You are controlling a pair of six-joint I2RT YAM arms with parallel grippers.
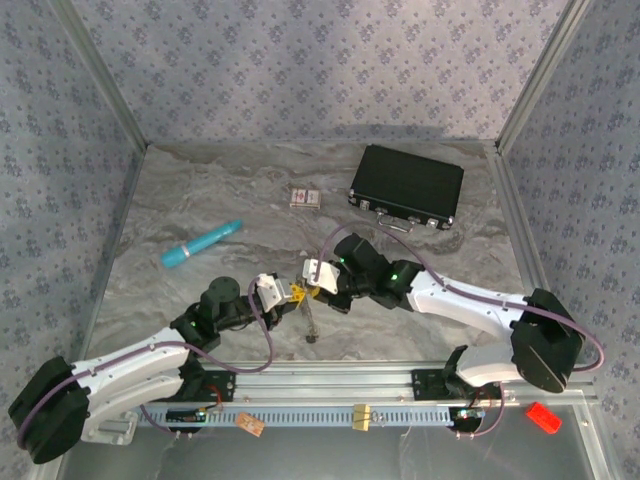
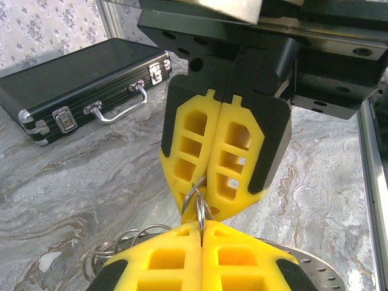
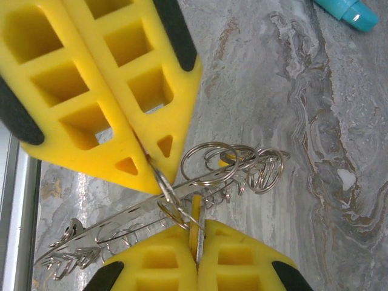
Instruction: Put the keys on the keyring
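The left gripper [image 1: 290, 293] and the right gripper [image 1: 318, 283] meet tip to tip in front of the black case [image 1: 407, 186], off its left front corner, so that one can steady the metalwork while the other works on it. Both are clamped tight. In the left wrist view the left gripper [image 2: 202, 233] pinches a thin wire loop in its seam, and the right gripper [image 2: 206, 182] bites the same cluster from above. That cluster is a bunch of wire rings [image 3: 242, 163] held clear of the table [image 3: 339, 91] on the near side of the case, probably so that a coil can be pried apart. The keyring [image 3: 91, 242], a toothed silver loop, slants beneath the tips of the left gripper [image 3: 145, 160] and the right gripper [image 3: 197, 233]. I cannot tell whether it rests on the table. A small yellow piece [image 3: 226, 160] tucked among the rings may be one of the keys. Whether it is threaded on is too small to tell.
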